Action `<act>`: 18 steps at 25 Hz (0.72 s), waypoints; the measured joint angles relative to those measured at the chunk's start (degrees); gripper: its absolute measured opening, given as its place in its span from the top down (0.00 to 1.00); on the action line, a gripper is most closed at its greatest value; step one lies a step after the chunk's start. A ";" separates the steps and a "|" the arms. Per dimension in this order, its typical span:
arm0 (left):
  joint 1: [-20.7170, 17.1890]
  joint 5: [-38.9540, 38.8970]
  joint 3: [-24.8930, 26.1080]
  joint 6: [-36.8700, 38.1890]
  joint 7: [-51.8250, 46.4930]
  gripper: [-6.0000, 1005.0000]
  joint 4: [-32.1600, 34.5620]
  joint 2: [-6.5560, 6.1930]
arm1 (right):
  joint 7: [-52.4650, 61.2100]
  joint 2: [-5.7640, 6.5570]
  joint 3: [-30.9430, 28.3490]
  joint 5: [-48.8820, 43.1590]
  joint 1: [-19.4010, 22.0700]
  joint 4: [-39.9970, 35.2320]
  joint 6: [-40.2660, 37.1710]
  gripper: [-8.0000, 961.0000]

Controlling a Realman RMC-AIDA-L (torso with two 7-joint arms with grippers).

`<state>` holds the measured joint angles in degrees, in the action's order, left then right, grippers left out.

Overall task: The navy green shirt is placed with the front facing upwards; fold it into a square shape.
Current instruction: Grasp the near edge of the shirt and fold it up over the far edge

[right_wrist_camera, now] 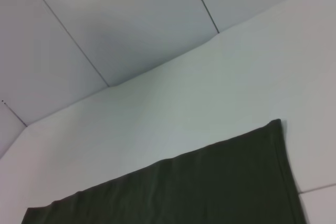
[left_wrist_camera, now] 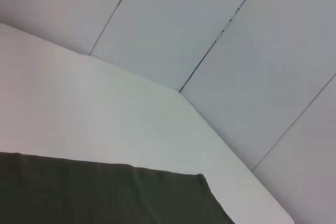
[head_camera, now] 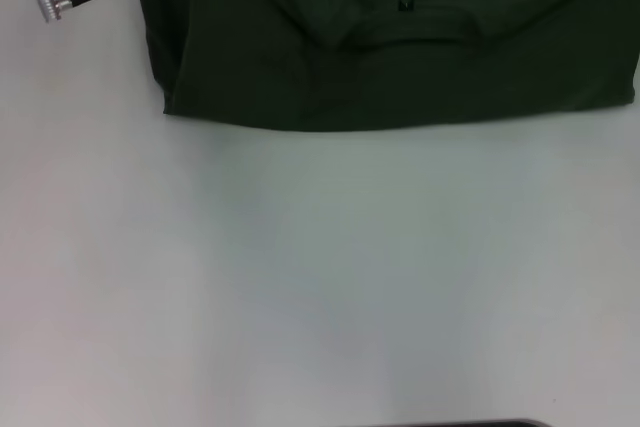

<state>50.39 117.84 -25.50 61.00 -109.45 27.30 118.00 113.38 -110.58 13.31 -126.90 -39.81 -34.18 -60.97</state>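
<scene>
Navy green shirt (head_camera: 400,57) partly lifted off white worktop (head_camera: 300,277): soft, light, limp, wrinkles easily. Grip near-edge corners. Tool state L/R: cannot tell, neither visible.

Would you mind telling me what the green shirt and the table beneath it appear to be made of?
The navy green shirt looks like soft matte knit fabric, probably cotton: it shows limp creases and a stitched hem, with no shine. The table looks like a smooth, hard white board, perhaps laminate or painted wood, with a faint sheen; the exact material cannot be told.
</scene>
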 joint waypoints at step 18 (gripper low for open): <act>0.59 -4.10 -0.03 -5.33 4.80 0.99 -2.37 2.80 | -0.57 -3.98 6.05 1.93 -1.47 0.09 7.90 0.95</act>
<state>50.98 113.74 -25.53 55.67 -104.65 24.93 120.79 112.82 -114.56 19.36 -124.97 -41.28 -34.10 -53.07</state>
